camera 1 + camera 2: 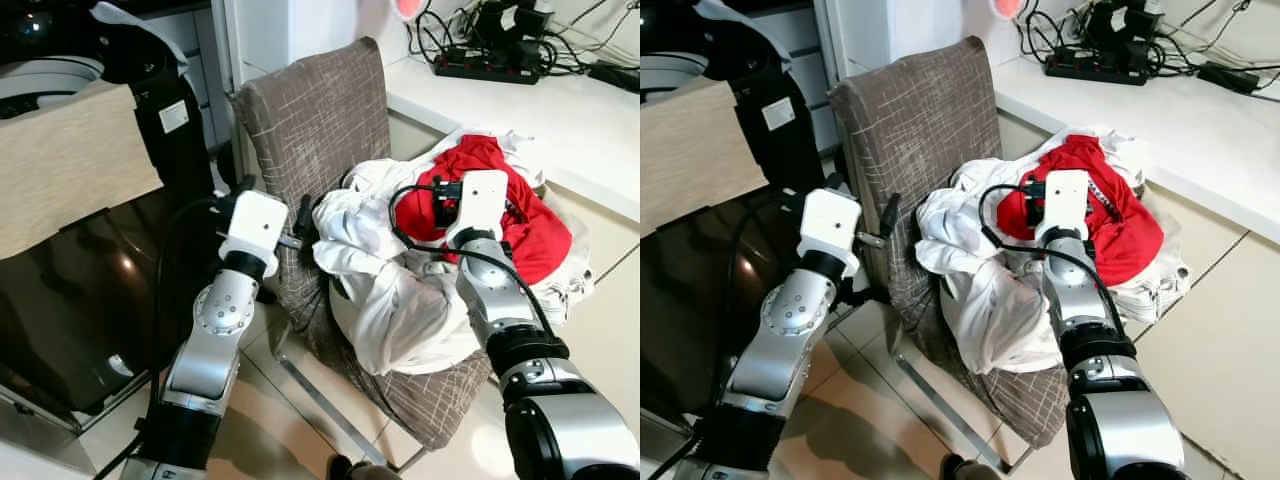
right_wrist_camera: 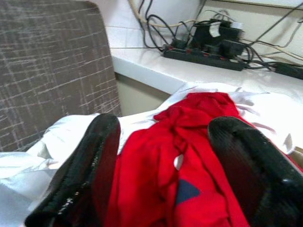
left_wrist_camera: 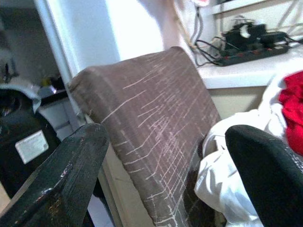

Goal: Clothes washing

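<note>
Item: laundry pile on your chair [image 1: 310,110], heaped for sorting.

- Red garment [image 1: 520,215] tops the white clothes [image 1: 400,300], at 2 o'clock from centre.
- Right gripper [image 2: 161,161]: fingers spread over the red cloth, poised to pinch it, holding nothing.
- Left gripper [image 3: 165,179]: fingers spread, empty, at 9 o'clock from the pile by the chair back.
- Washer [image 1: 60,70]: 10 o'clock, waiting to receive the load.

The tall brown woven-fabric chair back [image 1: 315,130] stands directly ahead of the open left gripper [image 3: 165,175], blocking passage; the heap of white garments [image 1: 385,290] crowds its right side. Over the seat, the right gripper [image 2: 163,165] hangs with fingers spread above the crumpled red cloth [image 2: 189,142]. Beyond, the white countertop [image 1: 540,110] carries a black power strip with tangled cables [image 1: 490,65].
</note>
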Tool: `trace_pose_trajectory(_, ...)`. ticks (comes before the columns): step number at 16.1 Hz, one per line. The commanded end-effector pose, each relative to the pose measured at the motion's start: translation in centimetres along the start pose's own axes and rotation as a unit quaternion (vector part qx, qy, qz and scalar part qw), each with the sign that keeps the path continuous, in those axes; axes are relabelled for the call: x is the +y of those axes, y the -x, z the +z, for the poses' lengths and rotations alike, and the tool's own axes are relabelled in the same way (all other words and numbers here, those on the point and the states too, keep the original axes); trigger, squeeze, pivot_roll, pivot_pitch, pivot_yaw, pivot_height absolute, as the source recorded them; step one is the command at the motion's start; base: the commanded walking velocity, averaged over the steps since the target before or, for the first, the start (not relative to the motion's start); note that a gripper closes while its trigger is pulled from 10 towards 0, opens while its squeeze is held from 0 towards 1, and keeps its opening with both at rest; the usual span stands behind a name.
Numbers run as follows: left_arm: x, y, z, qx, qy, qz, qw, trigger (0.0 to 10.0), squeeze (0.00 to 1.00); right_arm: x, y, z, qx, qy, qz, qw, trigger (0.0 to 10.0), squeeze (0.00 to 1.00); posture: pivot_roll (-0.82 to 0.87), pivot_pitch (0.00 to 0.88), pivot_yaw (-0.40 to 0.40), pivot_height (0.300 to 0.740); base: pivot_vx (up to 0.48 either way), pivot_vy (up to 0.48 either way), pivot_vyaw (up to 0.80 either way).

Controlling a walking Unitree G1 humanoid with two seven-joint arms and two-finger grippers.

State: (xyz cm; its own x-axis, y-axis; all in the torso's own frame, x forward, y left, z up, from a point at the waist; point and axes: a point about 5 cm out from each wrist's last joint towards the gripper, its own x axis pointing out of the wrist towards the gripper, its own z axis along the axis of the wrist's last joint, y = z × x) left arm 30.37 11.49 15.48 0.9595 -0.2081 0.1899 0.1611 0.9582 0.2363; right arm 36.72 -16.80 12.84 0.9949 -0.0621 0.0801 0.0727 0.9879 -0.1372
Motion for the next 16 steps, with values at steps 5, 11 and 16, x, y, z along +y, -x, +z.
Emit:
trace_pose_trajectory(5,0.9,1.4,-1.5,0.04,0.019,0.022,0.999,10.0,0.0,2.2,2.0,-2.0,0.021,-0.036,0.054,0.998,10.0,1.0,0.07,0.0,-0.015,0.74,0.0,0.0,-0.67)
trace_pose_trajectory(11,0.7,0.8,-1.0,0.026,0.006,0.004,1.0,10.0,0.0,-1.9,1.0,-2.5,0.087,-0.088,-0.106,0.987,10.0,1.0,0.06,0.0,-0.009,0.74,0.0,0.0,-0.68)
trace_pose_trajectory(16,-0.1,0.3,-0.7,0.023,0.011,-0.007,1.0,10.0,0.0,-4.1,2.0,-6.0,0.254,-0.089,-0.169,0.948,10.0,0.0,0.03,0.0,-0.006,0.74,0.0,0.0,-0.36)
